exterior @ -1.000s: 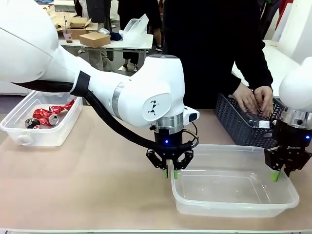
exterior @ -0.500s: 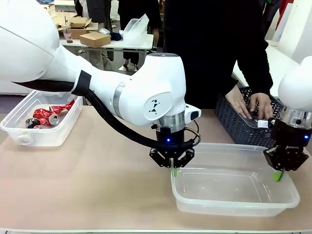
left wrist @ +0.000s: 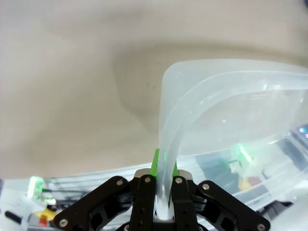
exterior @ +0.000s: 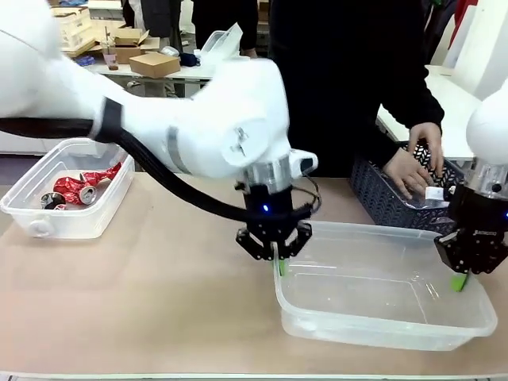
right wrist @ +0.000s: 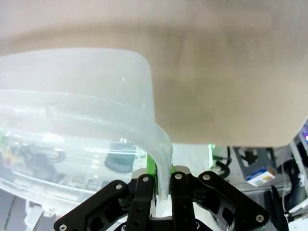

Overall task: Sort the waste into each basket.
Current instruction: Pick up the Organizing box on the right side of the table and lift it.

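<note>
Cans [exterior: 79,189] lie in the left-hand tub [exterior: 32,213]; left gripper [exterior: 279,268] and right gripper [exterior: 459,281] pinch the empty near tub [exterior: 381,337] by its rim; its filling looks unstarted.

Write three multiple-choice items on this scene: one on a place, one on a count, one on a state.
1. Where do the red cans lie?
A. in the left tub
B. in the near tub
C. in a gripper

2. How many clear tubs stand on the table?
A. one
B. two
C. three

3. What is the left gripper doing?
A. hanging open
B. shut on a can
C. shut on the near tub's rim

Answers:
1 A: the cans lie inside the left tub.
2 B: the left tub and the near tub are the clear ones.
3 C: its green pads pinch the rim in the left wrist view, and the right gripper pinches the opposite rim.
</note>
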{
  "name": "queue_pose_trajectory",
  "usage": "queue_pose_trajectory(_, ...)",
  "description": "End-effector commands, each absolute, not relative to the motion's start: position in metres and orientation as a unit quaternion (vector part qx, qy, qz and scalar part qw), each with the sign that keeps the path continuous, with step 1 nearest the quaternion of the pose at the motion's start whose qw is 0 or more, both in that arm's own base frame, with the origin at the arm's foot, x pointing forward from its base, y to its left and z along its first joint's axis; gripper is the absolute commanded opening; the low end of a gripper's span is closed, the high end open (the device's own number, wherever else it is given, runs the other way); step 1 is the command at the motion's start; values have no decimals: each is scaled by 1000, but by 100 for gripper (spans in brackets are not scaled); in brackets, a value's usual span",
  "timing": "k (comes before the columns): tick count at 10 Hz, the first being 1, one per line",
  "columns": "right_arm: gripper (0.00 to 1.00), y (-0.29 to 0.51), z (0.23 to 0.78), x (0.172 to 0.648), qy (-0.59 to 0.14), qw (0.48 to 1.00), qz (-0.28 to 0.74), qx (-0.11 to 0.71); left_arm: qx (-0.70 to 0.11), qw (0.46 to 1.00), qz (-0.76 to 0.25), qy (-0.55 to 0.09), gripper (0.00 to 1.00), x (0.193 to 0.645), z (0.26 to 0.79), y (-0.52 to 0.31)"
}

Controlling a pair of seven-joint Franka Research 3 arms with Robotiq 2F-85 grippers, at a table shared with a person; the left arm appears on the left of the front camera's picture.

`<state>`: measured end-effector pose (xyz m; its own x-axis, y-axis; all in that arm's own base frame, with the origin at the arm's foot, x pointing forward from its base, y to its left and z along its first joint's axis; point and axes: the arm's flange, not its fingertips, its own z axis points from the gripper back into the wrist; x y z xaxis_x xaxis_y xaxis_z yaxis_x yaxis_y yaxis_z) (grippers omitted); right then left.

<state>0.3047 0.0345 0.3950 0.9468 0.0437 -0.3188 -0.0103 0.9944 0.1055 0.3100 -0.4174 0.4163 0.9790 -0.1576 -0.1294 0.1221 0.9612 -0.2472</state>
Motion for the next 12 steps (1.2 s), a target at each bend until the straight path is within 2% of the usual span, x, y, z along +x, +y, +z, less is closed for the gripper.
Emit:
queue_pose_trajectory(1,0,48,443,304,182,982,28,31,-135,987,-41,73,0,298,476,-348)
queue_pose_trajectory(4,0,91,524,348,181,981,54,39,-140,990,22,-6,0,276,531,-296)
queue_pose_trajectory(6,0,139,550,373,195,975,94,51,-143,989,39,-12,0,276,561,-249)
queue_pose_trajectory(8,0,182,545,379,190,973,112,71,-147,988,42,-1,0,281,591,-194)
queue_pose_trajectory(10,0,210,536,365,178,974,104,96,-137,988,67,10,0,305,605,-150)
queue_pose_trajectory(12,0,210,532,336,157,977,98,105,-141,985,86,49,0,358,596,-123)
